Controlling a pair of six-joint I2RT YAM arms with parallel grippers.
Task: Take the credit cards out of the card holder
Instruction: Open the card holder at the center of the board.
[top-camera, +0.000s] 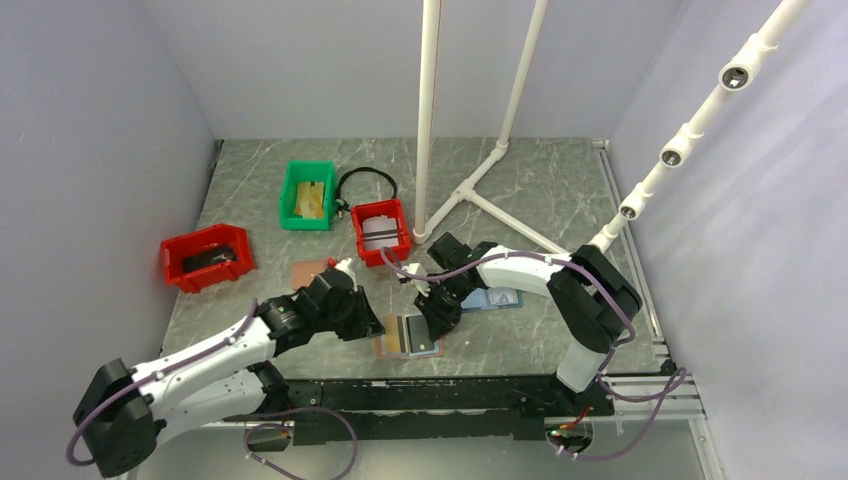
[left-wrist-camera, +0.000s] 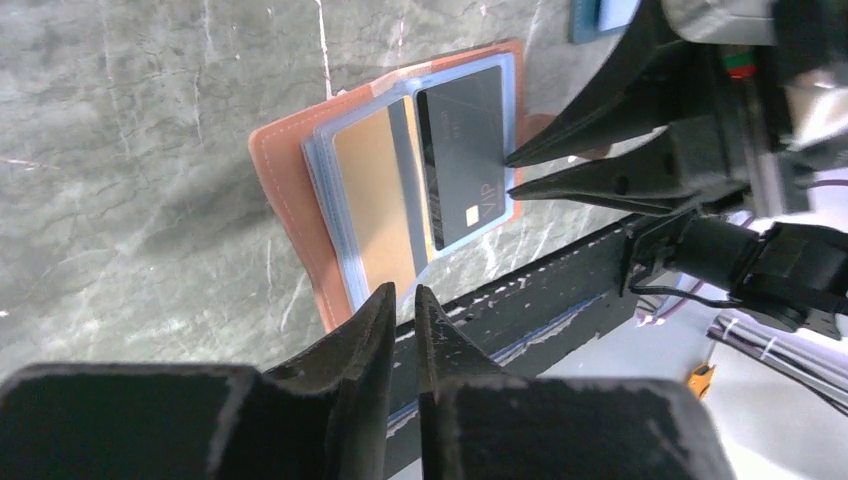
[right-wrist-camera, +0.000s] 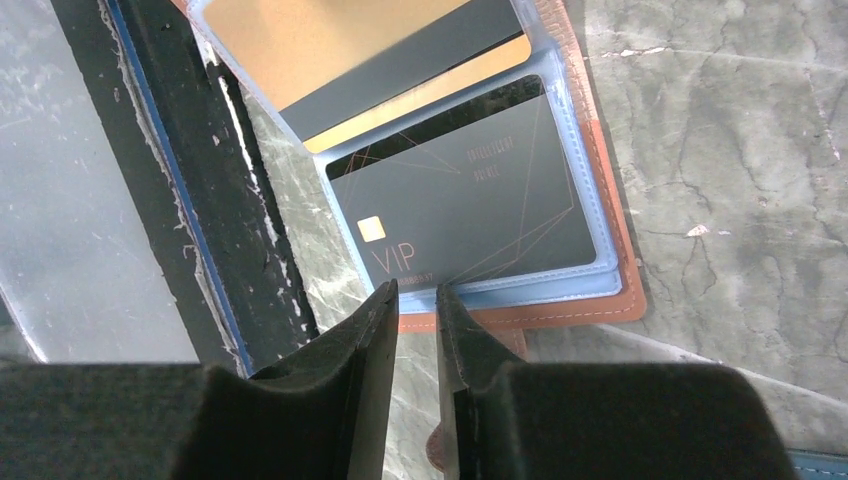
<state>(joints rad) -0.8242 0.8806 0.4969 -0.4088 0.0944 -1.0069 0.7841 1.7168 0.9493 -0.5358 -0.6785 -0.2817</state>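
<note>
Right end effector at card holder

"VIP", gold letters, on dark card in card holder; smaller print unreadable.

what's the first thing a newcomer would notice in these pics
The open card holder lies at the near edge of the table, brown outside and light blue inside, with a gold card and a dark VIP card in its clear sleeves. The left gripper and right gripper each sit at one of its edges, fingers nearly together. Further back stand a green bin and two red bins.
</note>
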